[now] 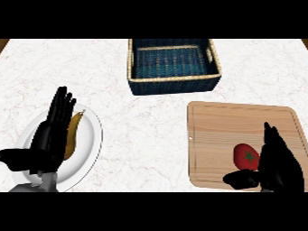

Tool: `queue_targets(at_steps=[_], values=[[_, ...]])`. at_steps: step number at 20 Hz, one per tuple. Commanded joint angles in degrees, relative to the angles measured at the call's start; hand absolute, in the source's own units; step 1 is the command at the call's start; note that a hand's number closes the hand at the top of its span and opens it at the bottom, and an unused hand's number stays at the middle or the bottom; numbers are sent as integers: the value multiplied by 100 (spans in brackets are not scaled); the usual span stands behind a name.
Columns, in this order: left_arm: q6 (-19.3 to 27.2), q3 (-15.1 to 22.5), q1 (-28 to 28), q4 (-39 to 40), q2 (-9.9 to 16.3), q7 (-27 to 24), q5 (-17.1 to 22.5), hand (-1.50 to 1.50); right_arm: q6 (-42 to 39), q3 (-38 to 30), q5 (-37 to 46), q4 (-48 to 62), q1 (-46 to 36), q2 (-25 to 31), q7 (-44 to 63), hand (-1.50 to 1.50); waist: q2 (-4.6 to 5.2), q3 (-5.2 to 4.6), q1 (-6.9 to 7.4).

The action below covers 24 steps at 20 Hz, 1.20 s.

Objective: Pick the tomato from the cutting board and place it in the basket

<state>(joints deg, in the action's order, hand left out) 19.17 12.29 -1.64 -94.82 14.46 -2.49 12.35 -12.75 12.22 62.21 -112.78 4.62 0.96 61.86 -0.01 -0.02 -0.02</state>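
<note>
Head view: the tomato (247,156) is seen on the near part of the cutting board (236,126), just beside the right hand (276,164), whose fingers are extended and grasp nothing. The blue basket (173,83) at the far centre holds nothing visible. At near left, a white plate (93,140) bears a yellowish item (73,133), overlapped by the straight-fingered left hand (49,135).

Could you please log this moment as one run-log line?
right hand: open beside tomato | tomato: on cutting board | basket: empty | left hand: resting
</note>
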Motion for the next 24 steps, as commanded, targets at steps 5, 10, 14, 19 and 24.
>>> queue_targets(at_steps=[5,10,14,19,24], values=[[-456,-332,-36,482,-142,-407,-35,0,-278,-88,-28,154,-238,-94,573,-150,2,0,-5],[-521,-386,315,-281,-115,79,-61,0,196,-235,-105,677,-155,-94,184,-150,-3,2,16],[-260,-162,407,-427,-307,207,-464,0,397,-266,-30,723,231,-95,-28,-150,-6,3,6],[-471,-509,-98,-60,-424,329,-462,0,692,-111,-26,1053,-191,-95,176,-150,-1,2,3],[-573,-600,-104,-124,-391,418,-413,0,-66,-45,-69,1022,55,98,-416,150,-3,2,1]])
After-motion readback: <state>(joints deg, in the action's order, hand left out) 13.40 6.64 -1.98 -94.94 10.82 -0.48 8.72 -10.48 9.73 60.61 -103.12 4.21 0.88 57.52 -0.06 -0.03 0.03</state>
